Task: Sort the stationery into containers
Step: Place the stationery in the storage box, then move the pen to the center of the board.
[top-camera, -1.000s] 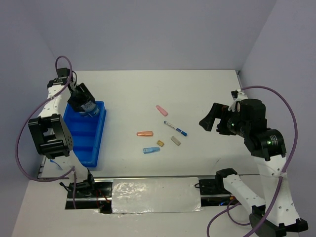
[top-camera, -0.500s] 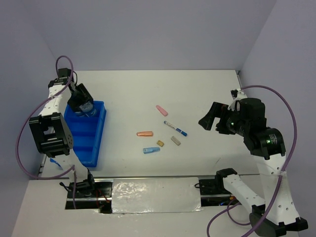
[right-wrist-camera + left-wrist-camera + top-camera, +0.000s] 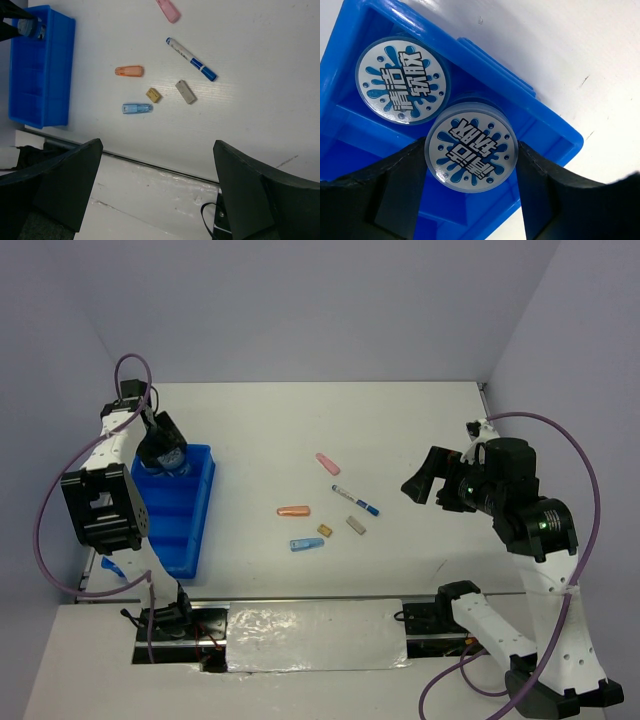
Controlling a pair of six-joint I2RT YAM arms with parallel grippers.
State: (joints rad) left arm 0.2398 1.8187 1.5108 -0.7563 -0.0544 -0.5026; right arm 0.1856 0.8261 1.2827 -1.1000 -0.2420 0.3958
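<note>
A tub point(image 3: 471, 152) is clamped between the fingers of the left gripper point(image 3: 470, 165) over the end compartment of the tray point(image 3: 550, 135); whether it rests on the floor cannot be told. A second tub point(image 3: 402, 80) is seen lying in that compartment, just beside the first. The right gripper point(image 3: 159, 150) is held above the table point(image 3: 260, 115) with its fingers spread wide and nothing between them. On the table, well apart from the tray, are laid the pink stick point(image 3: 168, 10), pen point(image 3: 191, 59), orange stick point(image 3: 129, 71), light-blue stick point(image 3: 137, 108), tan block point(image 3: 153, 94) and grey block point(image 3: 185, 92).
</note>
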